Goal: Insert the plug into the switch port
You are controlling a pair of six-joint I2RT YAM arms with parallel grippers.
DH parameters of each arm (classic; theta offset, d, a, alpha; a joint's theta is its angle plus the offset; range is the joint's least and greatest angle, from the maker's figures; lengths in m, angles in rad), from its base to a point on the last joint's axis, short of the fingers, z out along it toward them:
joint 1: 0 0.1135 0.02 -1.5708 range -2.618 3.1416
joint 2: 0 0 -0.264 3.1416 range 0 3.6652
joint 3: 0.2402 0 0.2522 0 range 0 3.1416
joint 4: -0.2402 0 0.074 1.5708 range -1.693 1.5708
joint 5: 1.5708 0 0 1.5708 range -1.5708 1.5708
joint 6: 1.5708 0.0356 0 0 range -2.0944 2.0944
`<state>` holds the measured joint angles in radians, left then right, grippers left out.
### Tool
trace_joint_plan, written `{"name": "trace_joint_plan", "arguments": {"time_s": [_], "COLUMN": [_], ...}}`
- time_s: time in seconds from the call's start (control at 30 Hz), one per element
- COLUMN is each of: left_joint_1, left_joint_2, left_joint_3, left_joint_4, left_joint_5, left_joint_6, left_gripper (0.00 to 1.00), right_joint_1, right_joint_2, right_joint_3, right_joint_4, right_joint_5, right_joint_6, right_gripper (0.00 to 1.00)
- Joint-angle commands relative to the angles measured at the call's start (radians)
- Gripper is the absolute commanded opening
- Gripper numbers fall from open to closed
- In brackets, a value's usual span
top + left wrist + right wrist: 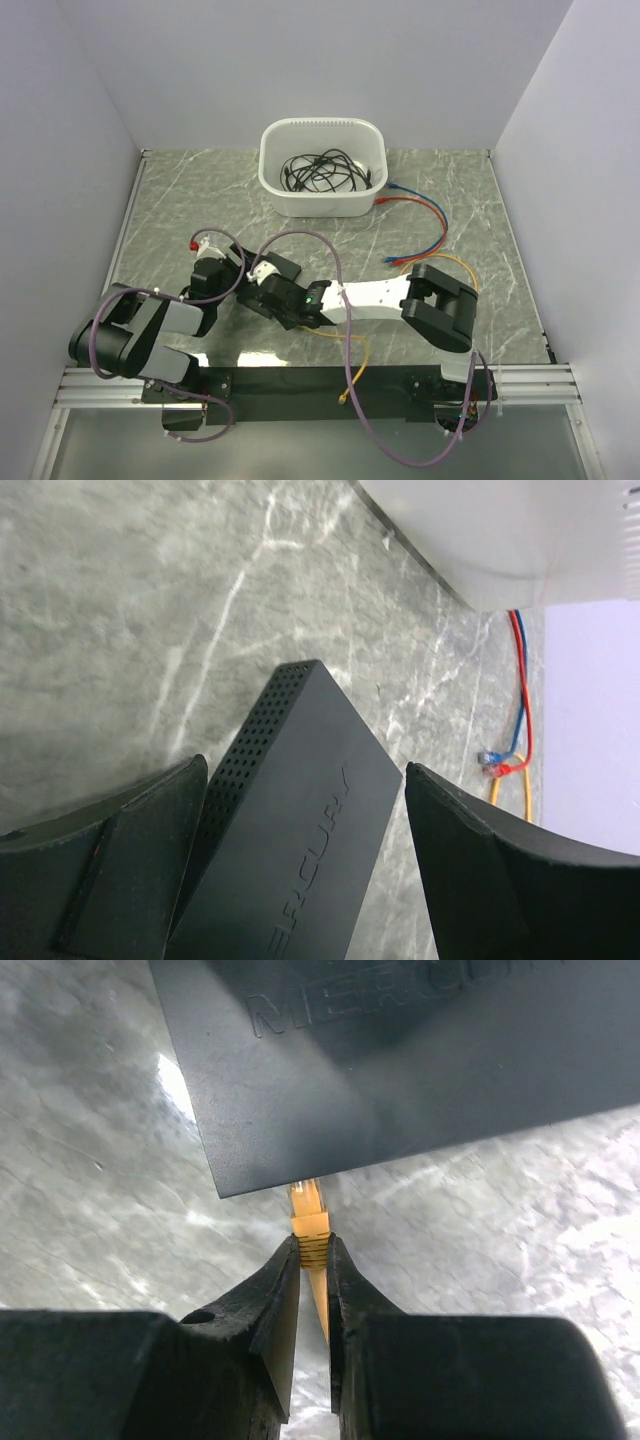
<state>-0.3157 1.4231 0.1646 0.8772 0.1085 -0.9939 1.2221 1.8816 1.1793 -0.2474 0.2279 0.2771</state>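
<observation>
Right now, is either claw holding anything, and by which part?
The right gripper pinches the yellow plug by its ribbed boot. The left gripper straddles the black box; whether it grips cannot be told.

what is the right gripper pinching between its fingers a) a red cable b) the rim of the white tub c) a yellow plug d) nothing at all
c, the right wrist view shows the right gripper shut on the yellow plug, whose tip reaches the edge of the black switch.
</observation>
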Motion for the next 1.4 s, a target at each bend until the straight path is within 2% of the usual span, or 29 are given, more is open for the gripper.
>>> {"name": "trace_joint_plan", "arguments": {"time_s": [0.0,0.53,1.17,1.37], "left_joint_1": [-0.049,-0.157,-0.353,-0.381], "left_joint_2": [0.045,0.115,0.220,0.246], "left_joint_3": [-0.065,-0.074,-0.080,-0.076], "left_joint_4": [-0.139,-0.061,0.031,0.059], "left_joint_5": [0.094,0.062,-0.033,-0.036], "left_joint_6": [-0.051,-0.098,-0.206,-0.227], "left_gripper": [0.87,0.86,0.86,0.86], "right_joint_1": [-0.016,-0.019,-0.035,-0.039], "right_joint_2": [-0.084,-0.081,0.007,0.031], "right_joint_3": [-0.018,-0.024,0.178,0.203], "right_joint_4": [0.200,0.246,0.283,0.322], "right_joint_5": [0.100,0.108,0.085,0.074], "right_joint_6": [-0.016,-0.056,-0.044,-0.050], "right_gripper": [0.00,0.00,0.00,0.00]}}
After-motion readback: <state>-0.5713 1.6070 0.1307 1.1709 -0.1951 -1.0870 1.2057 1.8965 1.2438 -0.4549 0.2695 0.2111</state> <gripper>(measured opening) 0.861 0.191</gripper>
